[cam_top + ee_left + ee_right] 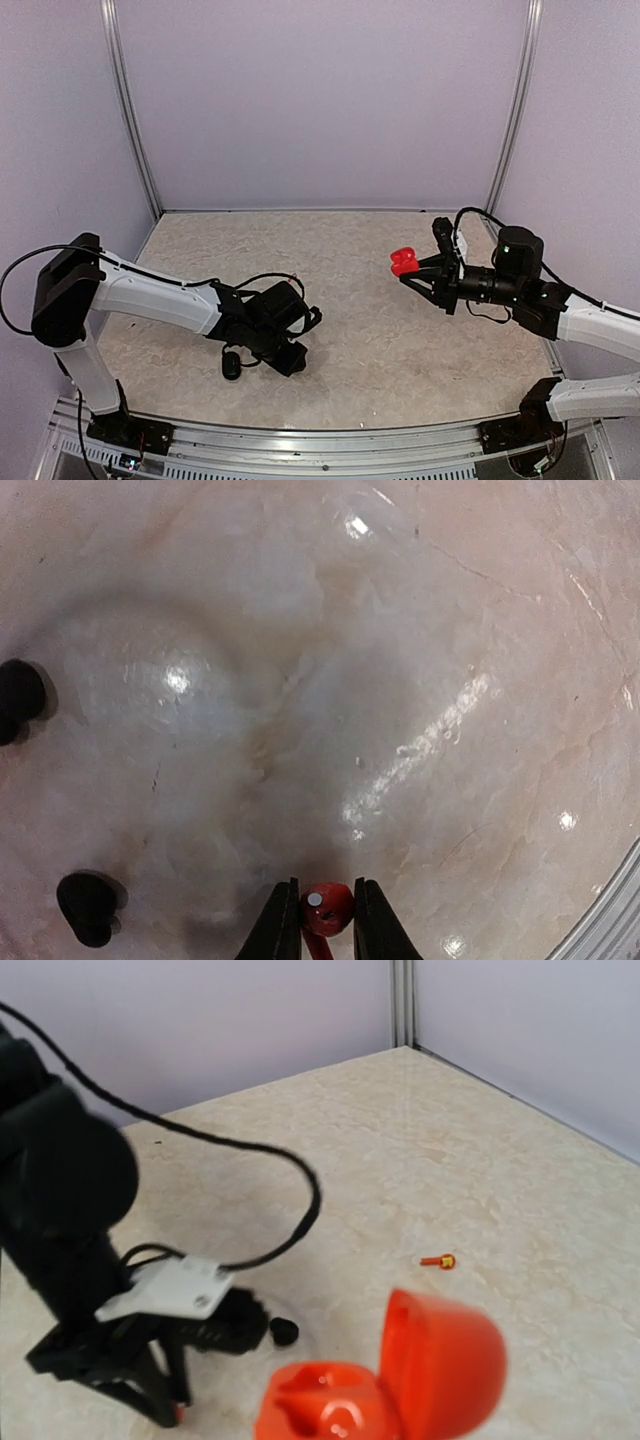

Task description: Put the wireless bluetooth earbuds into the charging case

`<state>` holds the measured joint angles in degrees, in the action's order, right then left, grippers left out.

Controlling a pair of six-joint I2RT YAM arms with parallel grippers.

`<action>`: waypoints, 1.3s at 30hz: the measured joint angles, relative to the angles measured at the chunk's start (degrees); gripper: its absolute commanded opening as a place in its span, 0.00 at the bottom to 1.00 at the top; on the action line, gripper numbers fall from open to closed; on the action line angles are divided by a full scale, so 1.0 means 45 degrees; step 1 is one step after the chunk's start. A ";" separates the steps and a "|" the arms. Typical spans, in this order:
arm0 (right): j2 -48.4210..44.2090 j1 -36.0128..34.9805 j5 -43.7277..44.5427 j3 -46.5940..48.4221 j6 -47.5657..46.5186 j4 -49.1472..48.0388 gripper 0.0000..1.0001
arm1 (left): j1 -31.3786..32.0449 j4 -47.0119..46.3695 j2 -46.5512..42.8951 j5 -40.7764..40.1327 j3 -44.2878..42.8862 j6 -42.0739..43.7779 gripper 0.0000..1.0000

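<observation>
Near the table's [350, 330] front edge the left gripper [327, 917] pinches a red earbud [327, 906], seemingly just off the surface. Farther back, rightward, the right gripper [413, 268] clamps the red charging case [404, 262], standing open to receive it.

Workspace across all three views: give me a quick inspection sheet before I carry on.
Surface: marbled beige table, glossy.
Job's things: red earbud pinched at the left fingertips; second red earbud loose on the table; red charging case open, held aloft; first black piece and second black piece on the table, too dark to identify.
Clutter: nothing seen.
Grippers: left gripper shut on the red earbud; right gripper shut on the case.
Cables: black cable looping by the left arm.
Surroundings: lilac walls, metal corner post.
</observation>
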<state>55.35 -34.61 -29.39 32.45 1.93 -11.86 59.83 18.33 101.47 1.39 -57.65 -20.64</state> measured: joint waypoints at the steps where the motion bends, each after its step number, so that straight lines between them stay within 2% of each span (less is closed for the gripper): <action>1: 0.0044 0.0000 -0.0029 0.0034 -0.0015 0.0000 0.19 | 0.0112 0.0330 -0.0058 0.0005 0.0092 -0.0209 0.19; 5: 0.0092 0.0000 -0.0117 0.0146 -0.0107 -0.0005 0.19 | 0.0427 0.1472 -0.0301 0.0005 0.0185 -0.0816 0.22; 10: 0.0092 0.0000 -0.0219 0.0160 -0.0146 0.0000 0.19 | 0.0525 0.2929 -0.0379 -0.0019 0.0083 -0.1083 0.31; 15: 0.0092 0.0000 -0.0287 0.0160 -0.0170 0.0000 0.19 | 0.0641 0.4556 -0.0083 -0.0087 -0.0763 -0.0991 0.38; 24: 0.0049 0.0000 -0.0316 0.0160 -0.0180 0.0005 0.20 | 0.0704 0.6212 0.1039 -0.0437 -0.2671 -0.0447 0.37; 31: -0.0058 0.0000 -0.0321 0.0160 -0.0185 0.0010 0.19 | 0.0704 0.6912 0.1477 -0.0651 -0.2919 -0.0194 0.34; 39: -0.0102 0.0000 -0.0321 0.0160 -0.0185 0.0010 0.19 | 0.0704 0.7179 0.1695 -0.0709 -0.2919 0.0078 0.24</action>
<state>54.89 -34.61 -30.83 33.17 1.10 -11.81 63.00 50.63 109.10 -1.80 -70.78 -20.29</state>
